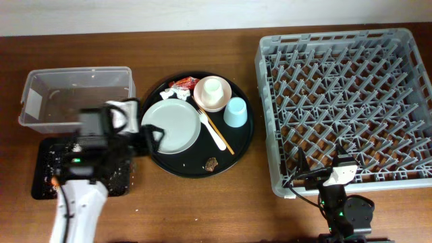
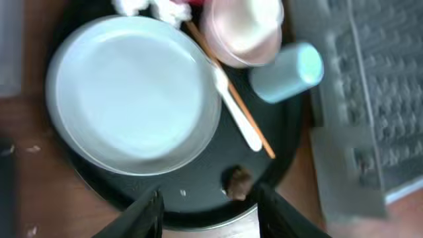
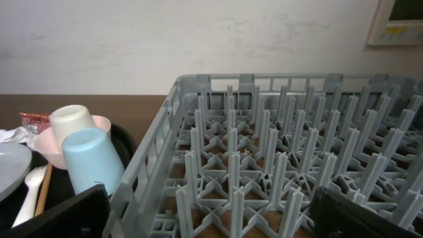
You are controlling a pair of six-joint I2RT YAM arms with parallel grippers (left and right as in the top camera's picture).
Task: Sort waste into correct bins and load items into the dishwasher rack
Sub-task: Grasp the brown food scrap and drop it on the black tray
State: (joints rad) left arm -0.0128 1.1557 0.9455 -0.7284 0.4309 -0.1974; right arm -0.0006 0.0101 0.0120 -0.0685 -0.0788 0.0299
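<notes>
Left wrist view: the left gripper point(image 2: 208, 213) hangs with jaws half open and empty over the near rim of the round tray point(image 2: 205, 173), a brown scrap point(image 2: 238, 182) just beyond it. Farther in lie the plate point(image 2: 132, 92), with the fork point(image 2: 238, 116) and chopsticks point(image 2: 264, 141) beside it, then the bowl point(image 2: 244, 30) and blue cup point(image 2: 287, 71). The right gripper point(image 3: 211, 221) is wide open and holds nothing, facing the rack point(image 3: 264, 132) at its near corner. Overhead, the tub point(image 1: 74, 98) and black bin point(image 1: 42, 169) sit left of the round tray on a brown wooden table point(image 1: 202, 202). A pale wall point(image 3: 198, 39) stands behind.
</notes>
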